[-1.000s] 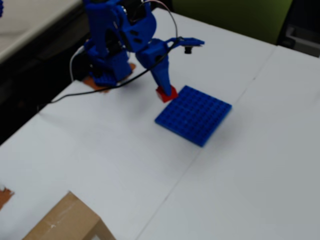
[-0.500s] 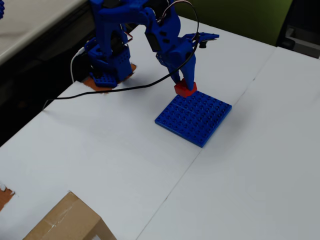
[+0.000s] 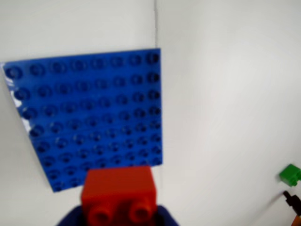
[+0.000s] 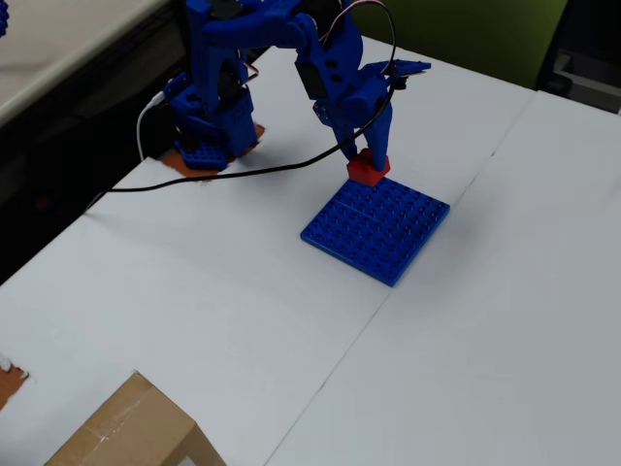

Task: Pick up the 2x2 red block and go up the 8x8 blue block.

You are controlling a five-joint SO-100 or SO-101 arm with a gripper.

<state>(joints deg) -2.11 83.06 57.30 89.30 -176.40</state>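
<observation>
Fingers point(image 4: 369, 155) of mine stayed clamped on the 2x2 red block point(image 4: 367, 170), which I had lifted off the tabletop point(image 4: 505, 320) a few seconds earlier and carried to the far edge of the 8x8 blue block point(image 4: 378, 228). That put the pick behind me, I judged, with only the setting-down left. From the wrist the red block point(image 3: 118, 193) hid my fingertips, and a green piece point(image 3: 290, 174) was cut off at the right edge.
</observation>
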